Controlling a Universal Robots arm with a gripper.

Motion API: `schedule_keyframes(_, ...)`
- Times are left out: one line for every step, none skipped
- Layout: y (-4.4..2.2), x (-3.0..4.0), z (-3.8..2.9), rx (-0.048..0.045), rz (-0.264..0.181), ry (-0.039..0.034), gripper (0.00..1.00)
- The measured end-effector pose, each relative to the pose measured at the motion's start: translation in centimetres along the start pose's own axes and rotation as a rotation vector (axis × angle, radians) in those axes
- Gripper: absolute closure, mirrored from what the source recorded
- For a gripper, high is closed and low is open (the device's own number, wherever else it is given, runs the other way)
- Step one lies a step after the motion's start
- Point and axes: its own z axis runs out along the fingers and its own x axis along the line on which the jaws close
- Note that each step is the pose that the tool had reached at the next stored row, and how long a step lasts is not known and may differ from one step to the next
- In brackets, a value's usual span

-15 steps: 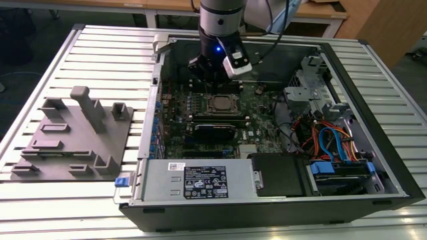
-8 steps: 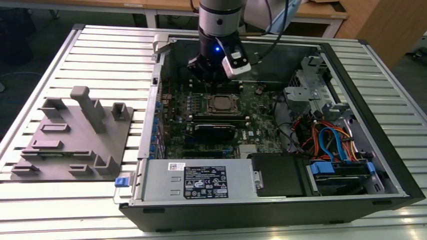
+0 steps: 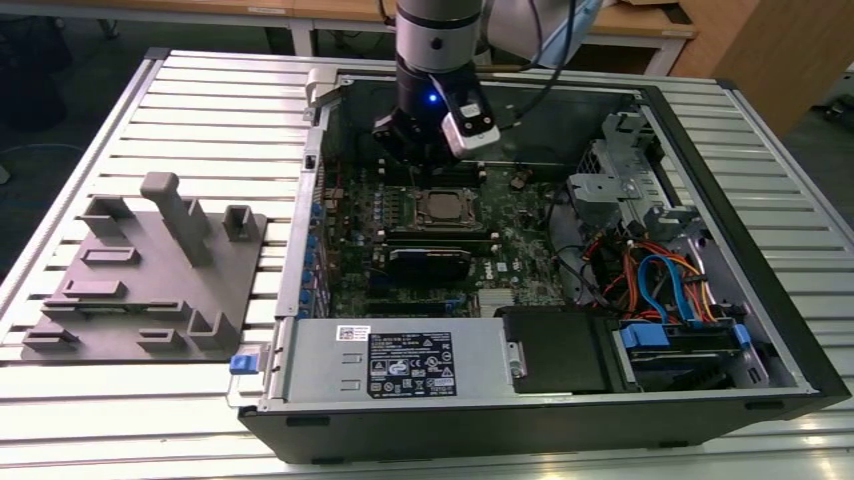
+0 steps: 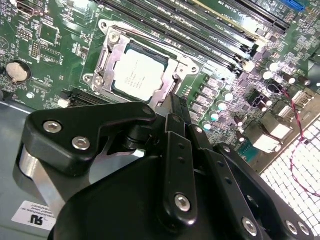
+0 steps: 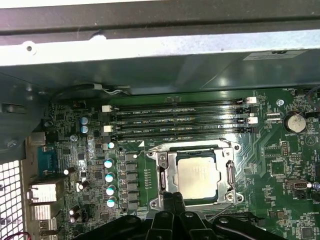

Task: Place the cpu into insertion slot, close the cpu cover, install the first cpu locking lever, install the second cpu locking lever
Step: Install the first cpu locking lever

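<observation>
As the cpu cover (image 5: 163, 176) frames it, the cpu (image 5: 198, 176) — square — looks matte.

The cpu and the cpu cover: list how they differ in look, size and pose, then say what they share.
Shape: the cpu is a solid square plate. The cpu cover is an open frame with a cut-out middle.
Size: the cpu is smaller and sits inside the opening. The cpu cover is wider and frames it.
Finish: the cpu's top is dull pale grey. The cpu cover looks shinier.
Shared: both look metallic and squarish, and both lie flat on the green motherboard.
</observation>
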Motion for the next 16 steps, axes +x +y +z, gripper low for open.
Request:
schedule_keyframes(-0.02,0.14,-0.01,0.0,0.0,0.0001,0.9)
schedule_keyframes(-0.03,0.31,-0.01,0.0,-0.001,0.0001,0.9)
schedule_keyframes(-0.04,0.51,-0.01,-0.0001,-0.003,0.0001,0.9)
schedule_keyframes(-0.05,0.66,-0.02,-0.0001,-0.006,0.0002,0.9)
schedule_keyframes(-0.06,0.76,-0.02,-0.0003,-0.008,0.0003,0.9)
schedule_keyframes(-0.06,0.79,-0.04,-0.0007,-0.009,0.0004,0.9)
schedule_keyframes(-0.06,0.79,-0.1,-0.0007,-0.009,0.0005,0.9)
schedule_keyframes(-0.06,0.82,-0.15,-0.0012,-0.009,0.0003,0.9)
schedule_keyframes(-0.06,0.86,-0.23,-0.0019,-0.009,0.0004,0.9)
schedule_keyframes(-0.06,0.92,-0.32,-0.0028,-0.009,0.0004,0.9)
schedule_keyframes(-0.07,1.01,-0.37,-0.0037,-0.009,0.0004,0.9)
schedule_keyframes(-0.08,1.09,-0.38,-0.0045,-0.009,0.0004,0.9)
schedule_keyframes(-0.09,1.18,-0.39,-0.005,-0.009,0.0005,0.9)
schedule_keyframes(-0.09,1.28,-0.4,-0.0051,-0.009,0.0006,0.9)
schedule_keyframes(-0.1,1.39,-0.4,-0.0052,-0.008,0.0006,0.9)
schedule_keyframes(-0.1,1.44,-0.4,-0.0052,-0.008,0.0006,0.9)
